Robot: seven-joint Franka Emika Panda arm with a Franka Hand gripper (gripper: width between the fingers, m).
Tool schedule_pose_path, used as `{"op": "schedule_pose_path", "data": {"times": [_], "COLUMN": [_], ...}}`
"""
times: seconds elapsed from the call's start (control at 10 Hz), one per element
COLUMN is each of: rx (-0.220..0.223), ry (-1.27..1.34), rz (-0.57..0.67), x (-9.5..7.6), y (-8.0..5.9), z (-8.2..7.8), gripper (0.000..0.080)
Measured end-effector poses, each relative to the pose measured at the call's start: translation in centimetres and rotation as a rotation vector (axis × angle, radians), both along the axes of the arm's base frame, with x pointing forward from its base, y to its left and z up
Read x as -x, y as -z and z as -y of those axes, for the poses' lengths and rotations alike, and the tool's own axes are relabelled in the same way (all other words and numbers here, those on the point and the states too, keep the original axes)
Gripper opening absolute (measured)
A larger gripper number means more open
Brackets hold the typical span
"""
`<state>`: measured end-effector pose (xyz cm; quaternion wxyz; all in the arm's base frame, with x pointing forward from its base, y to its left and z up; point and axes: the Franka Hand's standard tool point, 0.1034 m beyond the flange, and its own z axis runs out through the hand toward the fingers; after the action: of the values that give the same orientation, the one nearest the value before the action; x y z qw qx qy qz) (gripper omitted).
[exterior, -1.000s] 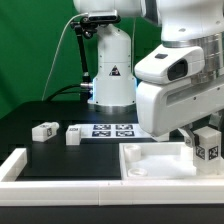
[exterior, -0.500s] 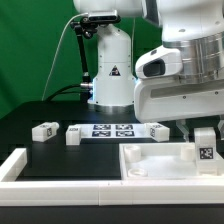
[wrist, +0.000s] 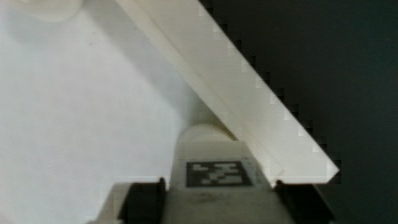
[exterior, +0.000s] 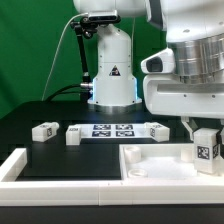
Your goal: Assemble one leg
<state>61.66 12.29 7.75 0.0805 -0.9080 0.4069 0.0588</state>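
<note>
My gripper (exterior: 205, 136) is shut on a leg (exterior: 206, 146), a white block with a code tag, and holds it upright over the near right corner of the large white panel (exterior: 150, 160). In the wrist view the leg (wrist: 217, 170) sits between my dark fingers (wrist: 143, 195), close beside the panel's raised rim (wrist: 240, 85). Three other legs lie on the black table: one at the exterior view's left (exterior: 44, 131), one beside it (exterior: 74, 134), one behind the panel (exterior: 155, 128).
The marker board (exterior: 112, 129) lies flat at the table's middle back. A white rail (exterior: 12, 165) runs along the front and the exterior view's left edge of the table. The robot base (exterior: 110, 65) stands behind.
My gripper has moved toward the exterior view's right with the leg, and turned. This uncovered the leg lying behind the panel.
</note>
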Motion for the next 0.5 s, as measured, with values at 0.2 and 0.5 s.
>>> {"op": "schedule_pose_path", "data": {"times": [0.2, 0.5], "rx": [-0.006, -0.009], "ry": [0.09, 0.021], "rz": [-0.02, -0.007], "x": [-0.09, -0.09], "y": [-0.03, -0.05], "z": [-0.04, -0.13], "gripper": [0.0295, 0.0474]}}
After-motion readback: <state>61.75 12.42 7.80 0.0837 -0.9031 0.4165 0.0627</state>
